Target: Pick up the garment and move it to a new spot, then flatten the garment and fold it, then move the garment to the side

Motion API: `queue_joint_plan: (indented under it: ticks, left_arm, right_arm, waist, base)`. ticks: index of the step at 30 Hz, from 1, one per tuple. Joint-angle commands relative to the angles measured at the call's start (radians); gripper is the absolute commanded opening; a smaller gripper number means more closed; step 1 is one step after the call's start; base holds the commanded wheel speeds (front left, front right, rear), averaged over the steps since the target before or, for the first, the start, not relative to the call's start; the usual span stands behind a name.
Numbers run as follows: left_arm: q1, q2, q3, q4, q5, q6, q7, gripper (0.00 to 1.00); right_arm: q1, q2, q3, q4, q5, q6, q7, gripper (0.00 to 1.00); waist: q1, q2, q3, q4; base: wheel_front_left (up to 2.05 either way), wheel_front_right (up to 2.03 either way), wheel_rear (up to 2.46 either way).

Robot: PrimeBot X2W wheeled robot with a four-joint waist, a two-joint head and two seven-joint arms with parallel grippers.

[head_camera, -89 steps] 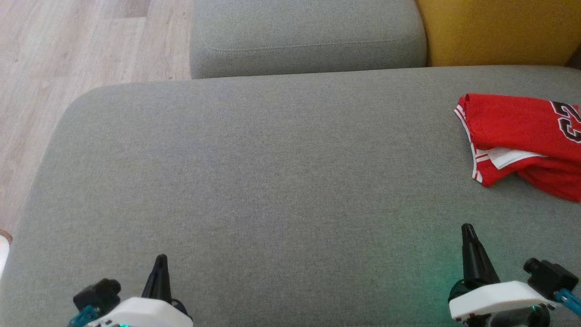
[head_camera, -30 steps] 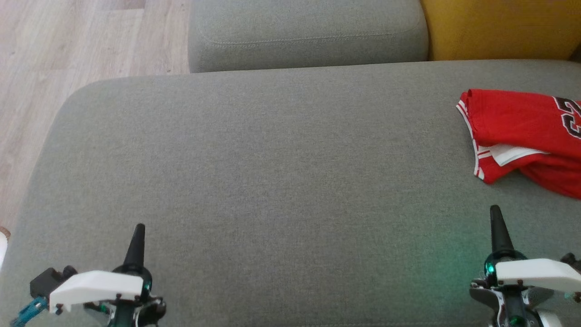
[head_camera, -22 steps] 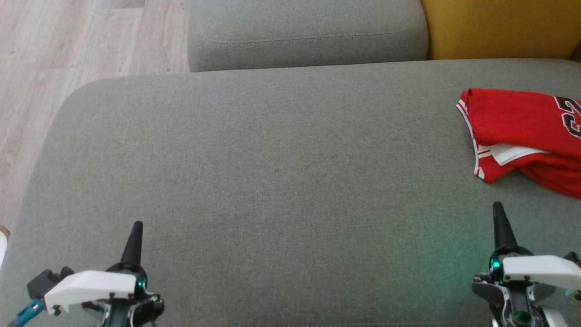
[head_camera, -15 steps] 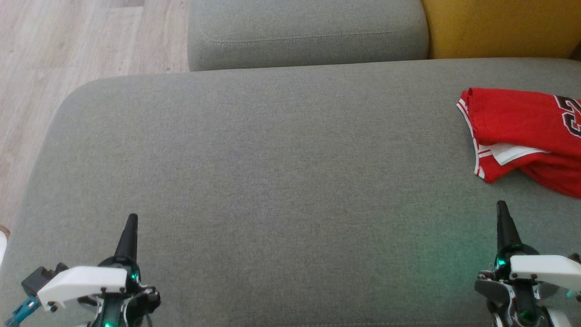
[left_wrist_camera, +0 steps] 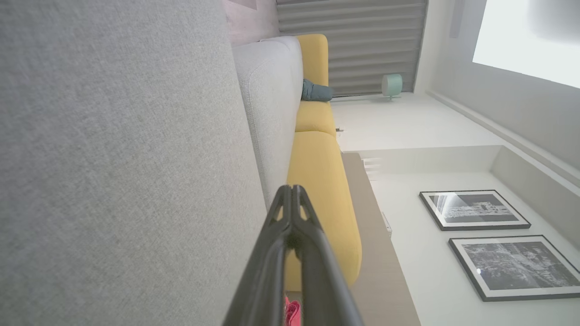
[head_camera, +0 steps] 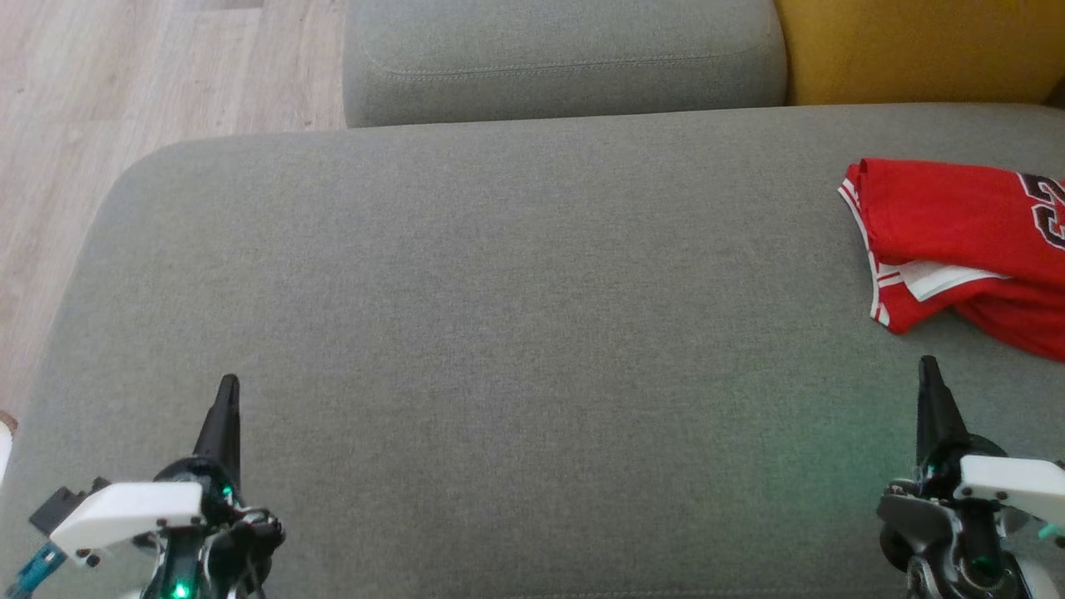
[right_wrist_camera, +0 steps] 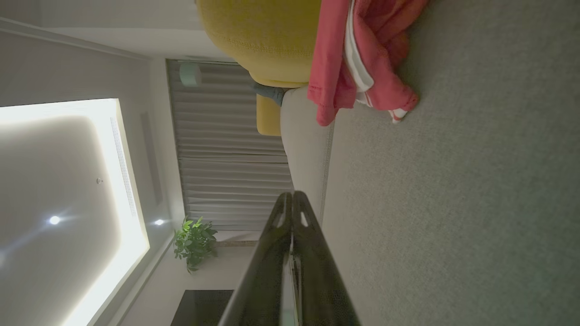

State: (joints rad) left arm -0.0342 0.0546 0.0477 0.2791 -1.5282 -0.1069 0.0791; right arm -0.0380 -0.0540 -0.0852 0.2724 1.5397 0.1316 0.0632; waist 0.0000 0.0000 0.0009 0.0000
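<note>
Right pincer (head_camera: 928,363) tapered, closed; folded red garment (head_camera: 948,216) on woven cushion (head_camera: 499,291).

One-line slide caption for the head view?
Shut, empty left gripper and right gripper over the grey cushion; folded red garment lies beyond the right gripper.

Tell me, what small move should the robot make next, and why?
Probably reach the right hand toward the red garment, opening it on the way. That hand is shut and empty, and the garment lies folded on the grey cushion just beyond its tip, untouched.
</note>
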Motion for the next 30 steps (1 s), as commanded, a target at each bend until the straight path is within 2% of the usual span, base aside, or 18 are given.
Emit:
queue_joint_plan:
  ticks: [1,7,30]
  left_arm:
    - [-0.062,0.005,0.040,-0.034,-0.028,-0.012,0.009,0.00]
    - [-0.073,0.004,0.056,-0.034,-0.089,-0.024,0.026,0.00]
    - [-0.073,0.001,0.059,-0.034,-0.086,-0.024,0.028,0.00]
  right_arm:
    - [-0.058,-0.020,0.012,-0.030,0.033,-0.001,0.010,0.00]
    - [-0.067,-0.019,0.003,-0.029,0.095,-0.001,0.025,0.00]
    - [-0.068,-0.013,-0.005,-0.029,0.089,-0.001,0.031,0.00]
  waist:
    - [0.0000,0.0000,0.000,0.000]
    - [0.0000,0.0000,0.002,0.000]
    - [0.0000,0.0000,0.002,0.000]
  base:
    - [0.00,0.00,0.00]
    - [0.00,0.00,0.00]
    - [0.00,0.00,0.00]
